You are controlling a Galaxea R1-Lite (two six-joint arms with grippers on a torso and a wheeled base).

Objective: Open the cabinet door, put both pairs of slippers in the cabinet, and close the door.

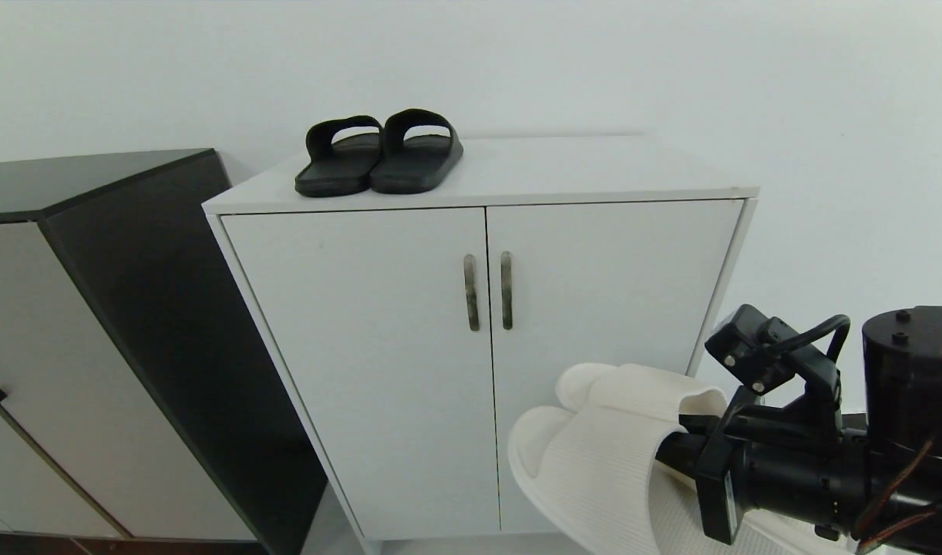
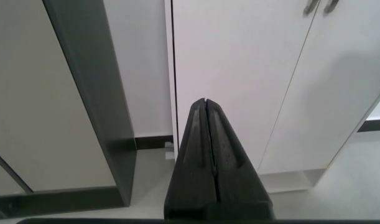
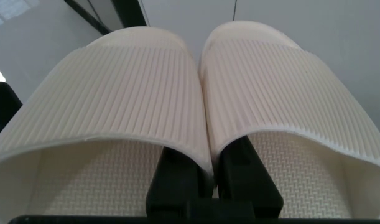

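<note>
The right gripper (image 3: 213, 177) has its jaws pinching the white slippers (image 1: 594, 455) by their inner straps, low before the closed cabinet (image 1: 363, 347). The black slippers (image 1: 378, 154) sit on its top, near the front edge. The left gripper (image 2: 206, 112) has its jaws pressed together.

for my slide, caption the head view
Right pincer holds white slippers before the closed cabinet, black slippers on top.

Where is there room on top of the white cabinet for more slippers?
The cabinet top is bare from the black slippers across to its right edge. Its left part is crowded: that pair sits there, side by side.
</note>
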